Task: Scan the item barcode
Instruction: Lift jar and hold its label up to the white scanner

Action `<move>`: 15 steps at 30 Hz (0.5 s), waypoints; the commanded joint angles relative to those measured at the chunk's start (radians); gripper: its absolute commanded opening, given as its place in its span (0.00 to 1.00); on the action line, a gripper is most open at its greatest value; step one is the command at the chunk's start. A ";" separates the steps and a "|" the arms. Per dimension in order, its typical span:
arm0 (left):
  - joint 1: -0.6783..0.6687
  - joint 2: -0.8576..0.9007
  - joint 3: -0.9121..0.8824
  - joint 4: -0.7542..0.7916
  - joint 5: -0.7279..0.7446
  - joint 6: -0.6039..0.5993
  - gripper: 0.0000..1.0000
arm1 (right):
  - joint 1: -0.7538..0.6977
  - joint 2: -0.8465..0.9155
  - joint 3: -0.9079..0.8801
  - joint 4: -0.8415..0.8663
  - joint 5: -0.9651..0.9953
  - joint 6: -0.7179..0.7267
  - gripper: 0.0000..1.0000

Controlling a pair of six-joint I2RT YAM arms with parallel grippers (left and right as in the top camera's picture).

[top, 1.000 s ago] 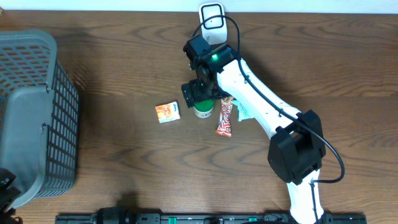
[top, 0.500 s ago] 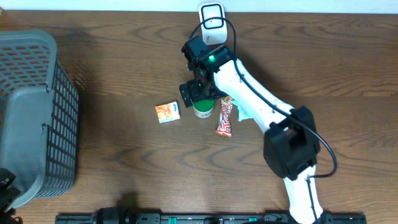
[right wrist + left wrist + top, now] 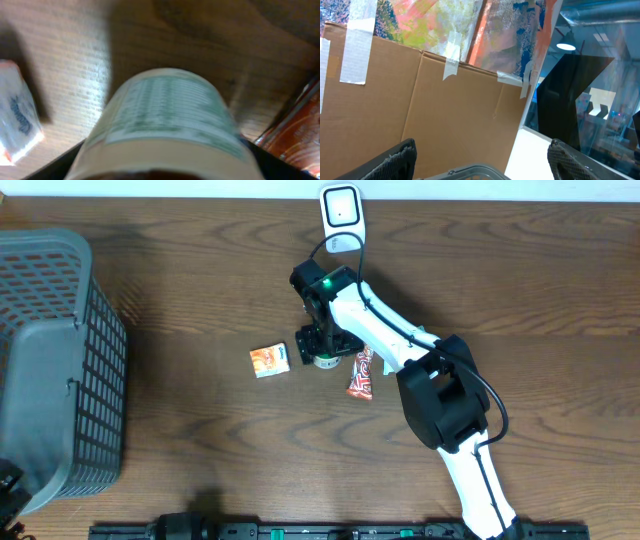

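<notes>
A green and white can [image 3: 326,361] stands upright at the table's middle, mostly hidden under my right gripper [image 3: 322,346]. In the right wrist view the can [image 3: 170,110] fills the space between the dark fingers, which stand at both its sides. My right gripper [image 3: 165,167] is closing on it. A white barcode scanner [image 3: 341,210] stands at the back edge, beyond the can. My left gripper [image 3: 482,160] is open, holds nothing, and points up at a cardboard wall.
A small orange box [image 3: 270,360] lies just left of the can. A red snack bar [image 3: 361,374] lies just right of it. A grey mesh basket [image 3: 60,360] fills the left side, and its rim [image 3: 470,172] shows under the left gripper.
My right gripper has come down over the can and its jaws have narrowed around it. The right arm has come down with it. The left gripper has not moved.
</notes>
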 commanded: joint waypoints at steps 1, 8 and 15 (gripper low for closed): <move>0.005 -0.010 0.002 0.003 0.003 -0.009 0.84 | -0.006 0.032 -0.012 -0.002 -0.012 0.049 0.68; 0.005 -0.061 0.002 0.001 0.069 -0.013 0.84 | -0.028 0.025 0.056 -0.126 -0.079 0.061 0.62; 0.005 -0.138 0.002 -0.023 0.077 -0.016 0.84 | -0.084 0.025 0.263 -0.392 -0.220 0.003 0.61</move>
